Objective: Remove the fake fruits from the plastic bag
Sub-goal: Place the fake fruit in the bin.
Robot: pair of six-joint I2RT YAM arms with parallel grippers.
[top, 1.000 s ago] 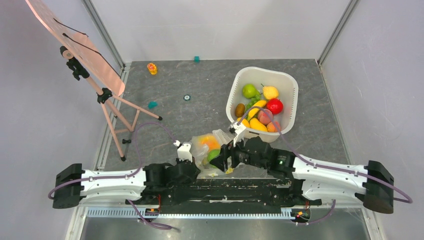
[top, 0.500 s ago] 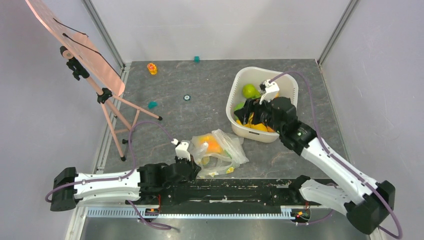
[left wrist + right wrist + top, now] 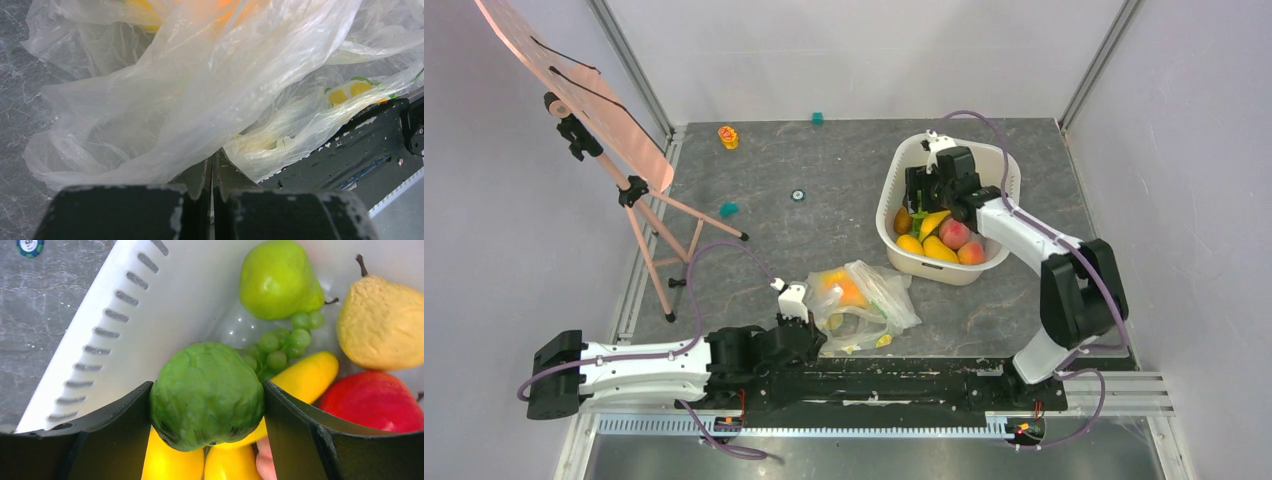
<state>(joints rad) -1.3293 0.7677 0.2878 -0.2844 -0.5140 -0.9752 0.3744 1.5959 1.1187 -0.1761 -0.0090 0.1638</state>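
Observation:
The plastic bag (image 3: pixel 864 295) lies crumpled on the table near the front, with an orange-yellow fruit (image 3: pixel 846 287) showing through it. My left gripper (image 3: pixel 809 325) is at the bag's left edge. In the left wrist view its jaws (image 3: pixel 212 155) are closed with the bag's film (image 3: pixel 200 90) pinched at the tips. My right gripper (image 3: pixel 916 195) hangs over the white basin (image 3: pixel 984 160). It is shut on a bumpy green fruit (image 3: pixel 207 390), held just above the fruits inside.
The basin wall (image 3: pixel 150 305) holds a green pear (image 3: pixel 277 280), a yellow pear (image 3: pixel 380 325), grapes (image 3: pixel 280 342), a banana (image 3: pixel 305 375) and a red fruit (image 3: pixel 372 400). An easel (image 3: pixel 604 130) stands at the left. Teal blocks (image 3: pixel 818 118), a yellow toy (image 3: pixel 728 136) and a small disc (image 3: pixel 798 195) lie at the back.
My right arm has swung from the bag up to the basin, carrying the green fruit. The left gripper has stayed at the bag.

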